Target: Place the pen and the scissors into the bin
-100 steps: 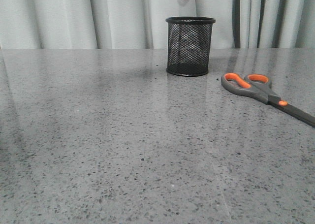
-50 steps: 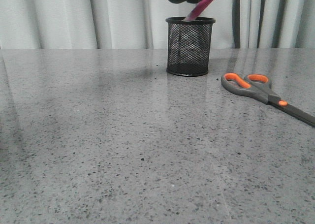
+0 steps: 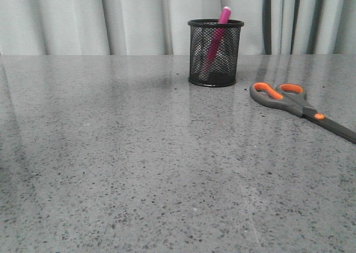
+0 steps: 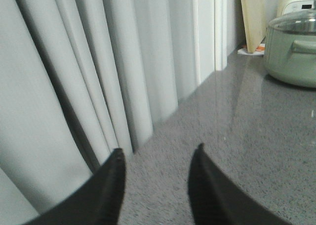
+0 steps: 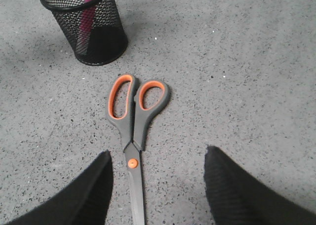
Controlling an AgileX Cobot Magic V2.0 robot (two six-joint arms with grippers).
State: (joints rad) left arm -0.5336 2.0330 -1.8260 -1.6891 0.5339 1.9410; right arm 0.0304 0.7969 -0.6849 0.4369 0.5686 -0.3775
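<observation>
Pen [image 3: 216, 39] sat in the bin [image 3: 215, 53]; scissors [image 5: 132, 131] next.
My right gripper [image 5: 158, 185] hung wide open and empty over them; left gripper [image 4: 157, 185] open, empty too. I needed to pinch squarely by the pivot.

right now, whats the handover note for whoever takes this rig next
Left gripper: open, empty, facing the curtain, away from the job's things.
Right gripper: open, empty, hovering above the scissors, jaws either side of the blades, not touching.
The pen stands tilted in the bin, its top end poking above the rim. That half is done.
The scissors lie flat and closed on the table, to the right of the bin, handles toward it.
Left: grasp the scissors and put them into the bin.
</observation>
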